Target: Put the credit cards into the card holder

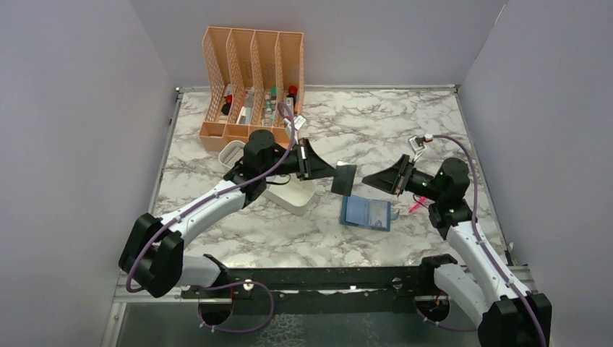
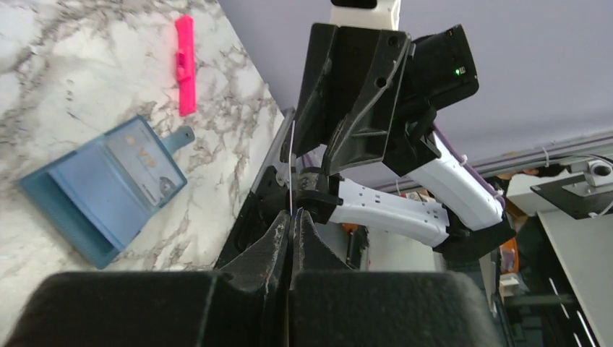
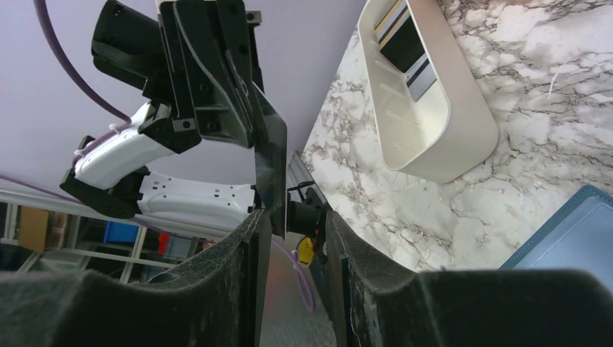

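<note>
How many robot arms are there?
2. The left arm reaches from the bottom left, the left tool pinching a dark card. The right arm reaches from the bottom right, the right tool open beside that card. None looks hidden.

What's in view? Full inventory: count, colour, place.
card holder: 1, teal-blue, open on table, centre.
held card: 1, dark, mid-air above table.
tray cards: at least 2, dark and pale, in tray.
tray: 1, white, left of centre.
organizer: 1, peach mesh, back left.
bottles: several, red or black caps, in organizer.
pink item: 1, table, right side.
left pincer: 1, black, shut on held card.
right pincer: 1, black, open just short of card's edge.
</note>
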Robot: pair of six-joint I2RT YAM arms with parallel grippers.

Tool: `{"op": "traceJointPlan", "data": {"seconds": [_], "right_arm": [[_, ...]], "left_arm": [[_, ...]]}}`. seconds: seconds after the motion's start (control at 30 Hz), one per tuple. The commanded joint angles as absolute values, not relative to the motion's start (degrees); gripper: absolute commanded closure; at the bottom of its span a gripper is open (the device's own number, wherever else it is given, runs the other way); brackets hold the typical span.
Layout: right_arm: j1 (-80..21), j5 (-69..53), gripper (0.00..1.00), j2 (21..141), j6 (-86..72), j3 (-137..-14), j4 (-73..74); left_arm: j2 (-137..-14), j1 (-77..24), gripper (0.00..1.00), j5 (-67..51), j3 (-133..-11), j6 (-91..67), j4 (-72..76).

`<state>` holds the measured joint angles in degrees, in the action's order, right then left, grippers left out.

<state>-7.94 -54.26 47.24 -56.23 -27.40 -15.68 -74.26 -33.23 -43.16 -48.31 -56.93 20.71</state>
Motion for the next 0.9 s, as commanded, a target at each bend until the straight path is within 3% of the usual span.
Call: {"op": "traceJointPlan", "data": {"seconds": [0.0,0.27,0.4,0.47,0.57,0.63,0.87], "right_arm": [[-8.3,-57.5,0.61,48.3,-62.4,-25.9,-25.1],[-8.3,-57.5,0.74,49.1,-64.9,-23.9,-28.4],[-8.3,-56.9,0.97,48.7,-65.3,-23.1,-28.3],[-8.3,-55.9,0.99,47.9,-65.3,-22.3,-27.7],[-8.3,-54.8,0.99,46.7,-63.7,-22.2,-24.8],[-8.3,-52.4,0.99,45.6,-60.2,-23.6,-17.5],[-8.3,-42.4,0.99,44.9,-47.1,-27.5,7.3]], "left_arm": [[-76.9,-36.4,1.0,-43.0,-50.5,-60.5,27.6],[-80.1,-39.9,1.0,-42.1,-51.4,-60.7,29.1],[-80.2,-40.1,1.0,-41.5,-50.9,-60.3,29.6],[-79.9,-40.1,0.94,-40.8,-50.5,-59.1,29.5],[-80.1,-39.9,0.73,-40.8,-50.0,-57.1,28.5],[-80.3,-39.7,0.65,-39.9,-49.8,-54.6,25.7],[-80.2,-39.8,0.57,-29.3,-55.7,-38.2,2.3]]}}
